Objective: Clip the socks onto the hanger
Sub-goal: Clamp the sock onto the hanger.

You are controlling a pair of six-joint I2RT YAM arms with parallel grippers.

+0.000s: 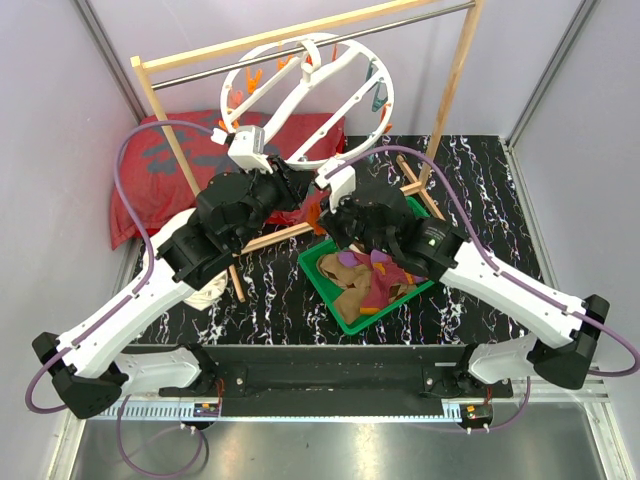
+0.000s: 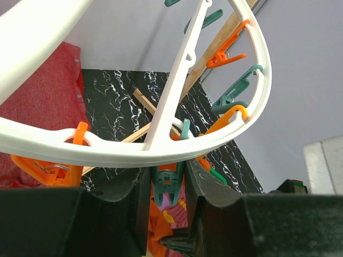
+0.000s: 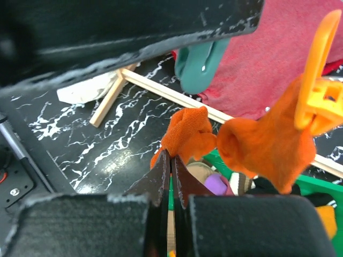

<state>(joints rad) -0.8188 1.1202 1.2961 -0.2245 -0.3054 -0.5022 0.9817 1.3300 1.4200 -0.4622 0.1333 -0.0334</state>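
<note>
While the left gripper (image 2: pixel 167 188) is clenched on the handles of a teal clip (image 2: pixel 167 178) that hangs from the bottom rim of the hanger (image 2: pixel 128 152), the right gripper (image 3: pixel 169 170) sits just below it, its jaws pressed together on the lower edge of an orange sock (image 3: pixel 186 134). That sock bunches up from the fingertips towards the teal clip without reaching it. Just beside it a second bunch of orange fabric (image 3: pixel 268 150) hangs from an orange clip (image 3: pixel 321 96); whether the two bunches are one sock cannot be told. The hanger itself hangs tilted from the metal bar (image 1: pixel 200 72) of a wooden rack (image 1: pixel 456 80) at the far side of the black marbled table (image 1: pixel 490 200). Under the right arm a green bin (image 1: pixel 322 292) holds the other socks (image 1: pixel 362 285), brown, purple and orange, in a heap. A red cushion (image 1: pixel 150 170) lies at the far left of the table.
</note>
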